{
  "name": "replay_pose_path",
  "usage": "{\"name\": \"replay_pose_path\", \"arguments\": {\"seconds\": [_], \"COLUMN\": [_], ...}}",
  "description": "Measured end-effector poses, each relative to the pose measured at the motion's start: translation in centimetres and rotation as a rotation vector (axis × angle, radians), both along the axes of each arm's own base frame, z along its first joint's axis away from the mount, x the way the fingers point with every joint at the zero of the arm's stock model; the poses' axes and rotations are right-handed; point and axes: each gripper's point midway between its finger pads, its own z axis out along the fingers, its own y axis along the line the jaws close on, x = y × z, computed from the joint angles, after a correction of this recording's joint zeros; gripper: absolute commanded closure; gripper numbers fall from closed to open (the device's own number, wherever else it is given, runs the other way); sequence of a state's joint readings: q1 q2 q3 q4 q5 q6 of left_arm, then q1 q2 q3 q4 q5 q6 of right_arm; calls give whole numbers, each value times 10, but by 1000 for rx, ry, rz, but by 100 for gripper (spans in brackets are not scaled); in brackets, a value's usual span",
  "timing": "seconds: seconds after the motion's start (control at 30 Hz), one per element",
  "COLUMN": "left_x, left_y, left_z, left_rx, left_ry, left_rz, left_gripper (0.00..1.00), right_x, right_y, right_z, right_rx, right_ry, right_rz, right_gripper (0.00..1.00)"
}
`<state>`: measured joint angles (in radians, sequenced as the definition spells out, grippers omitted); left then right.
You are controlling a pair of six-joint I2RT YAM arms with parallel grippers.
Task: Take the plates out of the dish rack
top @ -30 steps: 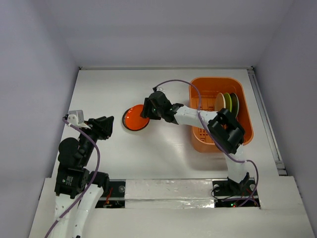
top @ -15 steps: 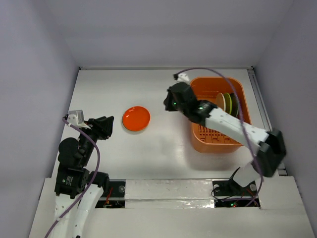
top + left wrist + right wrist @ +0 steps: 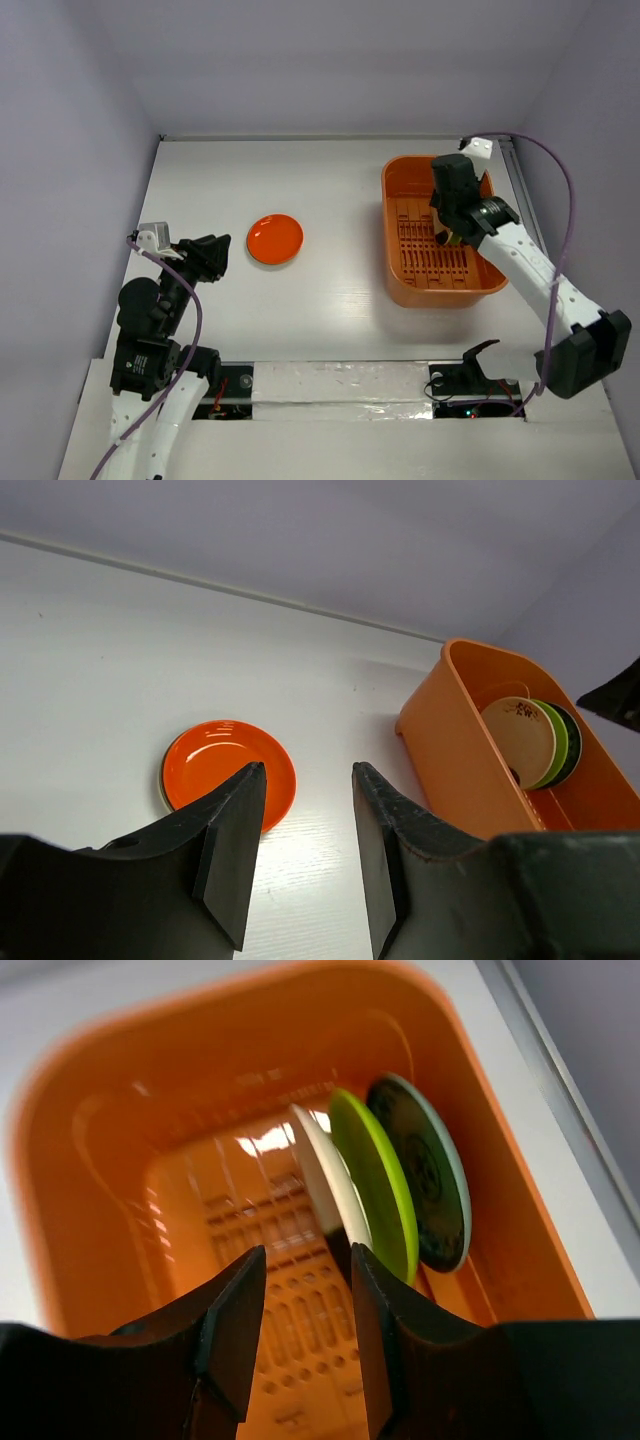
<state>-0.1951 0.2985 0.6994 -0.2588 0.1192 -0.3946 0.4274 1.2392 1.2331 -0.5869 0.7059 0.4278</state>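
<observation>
The right tool is hanging half open and empty inside the dish rack, over the cream plate that is standing on edge at the rack's right side. I think it should be coming down with one finger on each face before closing.

Orange rack; cream plate, lime plate, dk patterned plate; orange-red plate.
</observation>
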Motion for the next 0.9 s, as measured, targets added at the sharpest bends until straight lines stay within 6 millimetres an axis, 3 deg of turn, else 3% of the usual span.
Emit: {"name": "replay_pose_path", "arguments": {"seconds": [0.17, 0.4, 0.7, 0.9], "left_x": [0, 0, 0, 0], "left_y": [-1, -1, -1, -1], "left_z": [0, 0, 0, 0], "left_rx": [0, 0, 0, 0], "left_ry": [0, 0, 0, 0], "left_rz": [-4, -4, -4, -4], "left_gripper": [63, 63, 63, 63], "right_x": [9, 17, 28, 26], "right_y": [-5, -20, -27, -33], "right_z": [-48, -88, -113, -108], "right_rx": [-94, -157, -205, -258], "right_ry": [174, 313, 401, 421], "right_rz": [7, -17, -22, -22], "right_gripper": [55, 58, 74, 86]}}
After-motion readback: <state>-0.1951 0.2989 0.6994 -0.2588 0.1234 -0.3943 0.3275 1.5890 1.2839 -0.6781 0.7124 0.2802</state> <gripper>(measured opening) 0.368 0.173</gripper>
